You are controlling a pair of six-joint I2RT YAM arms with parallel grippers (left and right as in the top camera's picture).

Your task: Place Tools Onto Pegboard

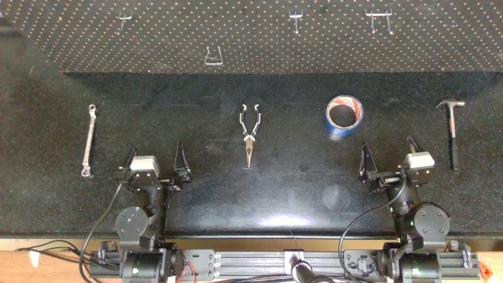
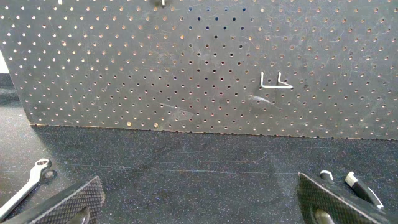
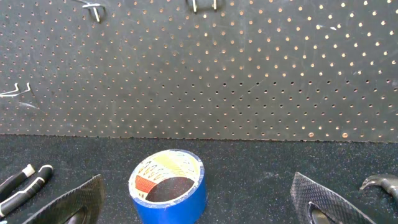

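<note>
A wrench lies at the table's left, its end visible in the left wrist view. Needle-nose pliers with black-and-white handles lie in the middle. A blue tape roll stands right of centre, and a hammer lies at the far right, its head showing beside the right finger. The black pegboard carries several metal hooks. My left gripper stands open near the front, between wrench and pliers. My right gripper stands open between tape and hammer. Both hold nothing.
The black mat has free room between the tools and in front of them. Hooks hang high on the pegboard at the left, centre and right. Cables trail by the left arm's base.
</note>
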